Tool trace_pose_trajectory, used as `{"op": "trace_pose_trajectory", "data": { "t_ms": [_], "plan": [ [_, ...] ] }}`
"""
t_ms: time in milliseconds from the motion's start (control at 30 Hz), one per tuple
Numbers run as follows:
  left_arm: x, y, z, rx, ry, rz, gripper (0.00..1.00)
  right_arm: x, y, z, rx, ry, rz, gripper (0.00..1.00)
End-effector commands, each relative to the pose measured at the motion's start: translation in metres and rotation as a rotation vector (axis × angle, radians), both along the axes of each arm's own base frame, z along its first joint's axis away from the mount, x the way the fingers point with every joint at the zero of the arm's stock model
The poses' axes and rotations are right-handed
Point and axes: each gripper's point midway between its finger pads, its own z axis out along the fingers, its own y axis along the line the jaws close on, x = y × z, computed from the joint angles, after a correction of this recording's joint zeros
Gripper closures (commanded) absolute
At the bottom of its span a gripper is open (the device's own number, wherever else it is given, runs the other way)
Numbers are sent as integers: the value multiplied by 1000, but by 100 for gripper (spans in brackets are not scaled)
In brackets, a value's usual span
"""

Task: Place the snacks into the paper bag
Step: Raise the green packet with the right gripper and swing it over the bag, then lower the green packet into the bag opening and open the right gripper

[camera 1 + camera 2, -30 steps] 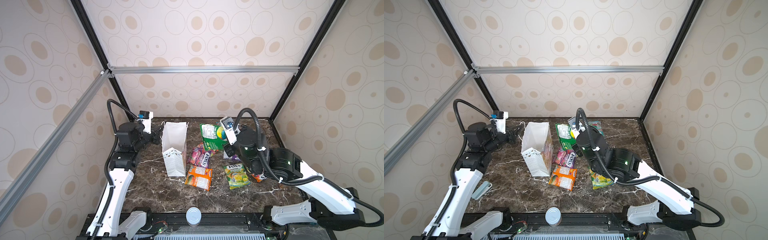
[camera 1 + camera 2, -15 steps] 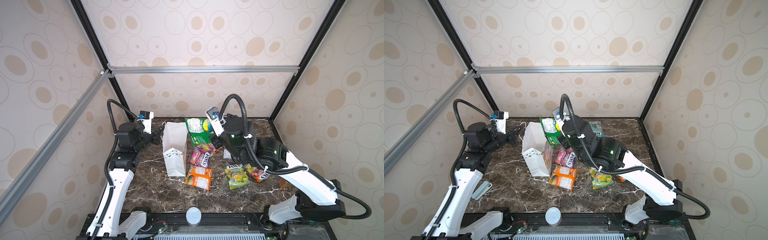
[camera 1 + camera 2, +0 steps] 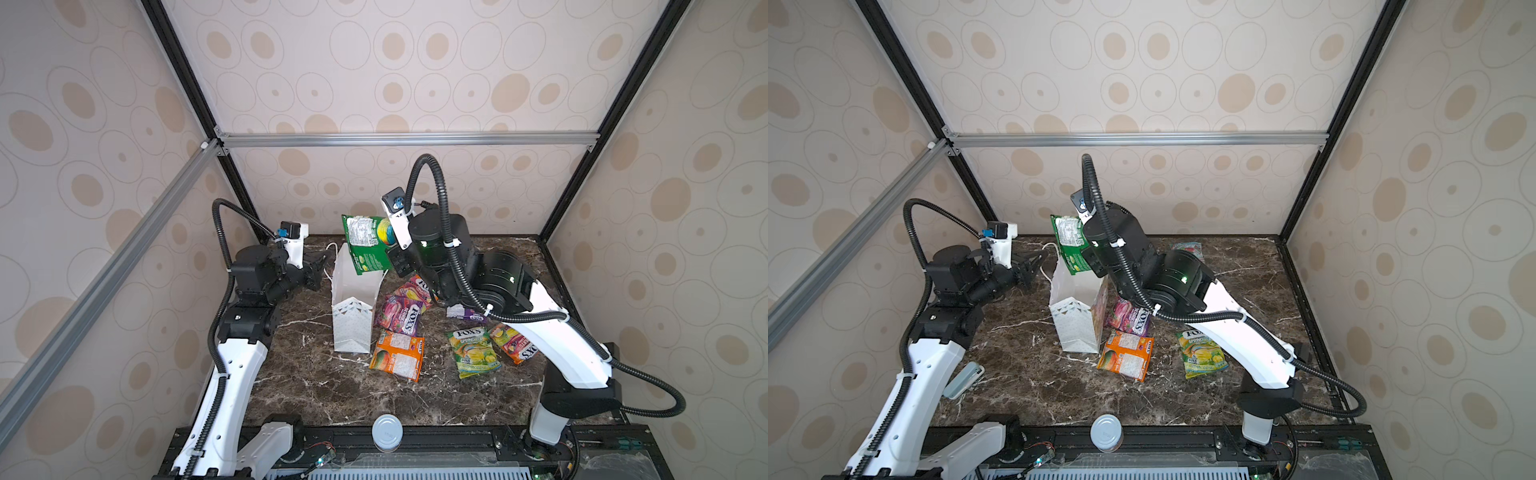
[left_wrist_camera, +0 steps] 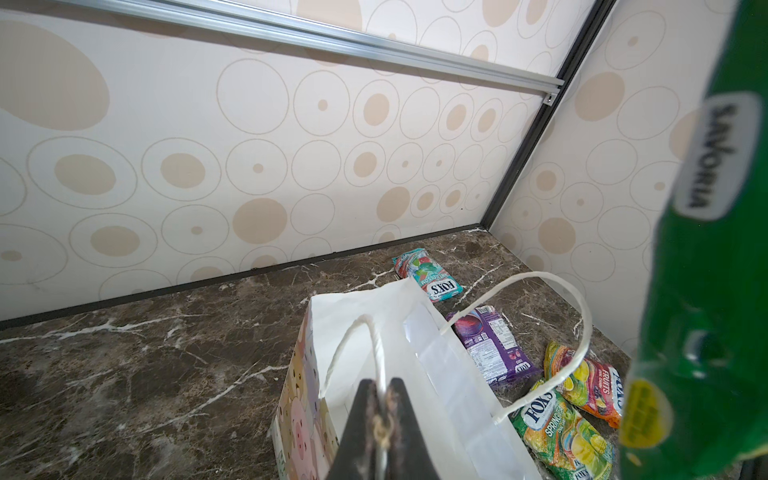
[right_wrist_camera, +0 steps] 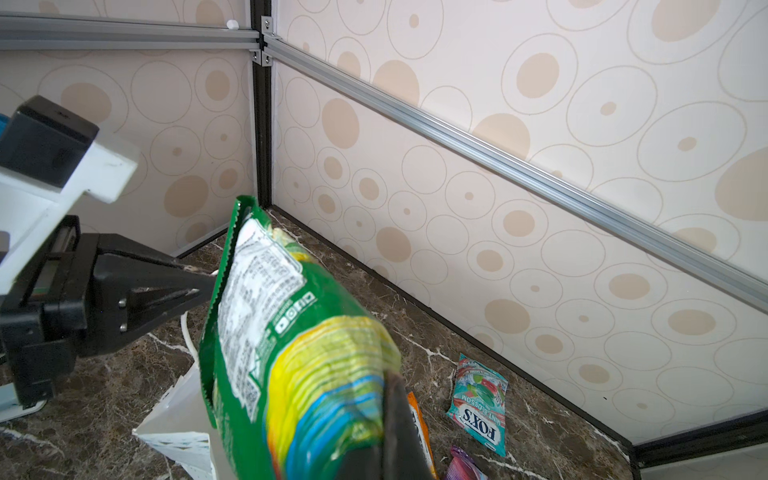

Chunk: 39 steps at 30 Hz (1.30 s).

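1. Well, nearest me a white round cap [image 3: 387, 432] sits on the front rail, well short of either set of fingers.
2. On the marble table [image 3: 316, 386] an orange packet [image 3: 398, 354] and a yellow-green packet [image 3: 473, 348] lie flat, below my right fingers and on my side of them (the orange one just beside the bag's foot).
3. The paper bag [image 3: 352, 328] stands upright with its mouth open, between the two grippers, its rim just beyond my left fingertips.
4. My left gripper [image 4: 380, 388] is clenched on the bag's cord handle [image 4: 376, 349]; the left wrist view shows the cord pinched between the closed tips.
5. My right gripper [image 5: 390, 384] is clamped on a green packet [image 3: 368, 243], held tilted over the bag's mouth. Its lower edge meets the rim in both top views, though I cannot tell whether it is inside.
6. A magenta packet [image 3: 400, 316] and a purple packet [image 4: 492, 345] lie on the table beneath and behind those fingers.
7. Farthest off, a teal packet [image 5: 480, 405] lies flat beyond the right fingers, near the back wall.
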Motion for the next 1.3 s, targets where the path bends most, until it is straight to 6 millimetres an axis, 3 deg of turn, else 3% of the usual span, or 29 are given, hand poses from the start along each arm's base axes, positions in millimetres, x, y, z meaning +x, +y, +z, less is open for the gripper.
{"op": "trace_pose_trajectory", "data": {
  "t_ms": [0, 433, 833, 1267],
  "plan": [
    [-7, -1, 18, -12, -59, -16, 91, 5, -12, 11, 10, -31, -73, 100],
    [-9, -2, 19, -11, -73, -18, 91, 20, 1, -5, -66, -58, -182, 100],
    [-10, -5, 21, -29, -80, -37, 91, 24, 30, -18, -28, -48, -160, 100],
    [-16, -10, 26, -41, -99, -66, 91, 31, 45, -40, -17, -14, -173, 100]
  ]
}}
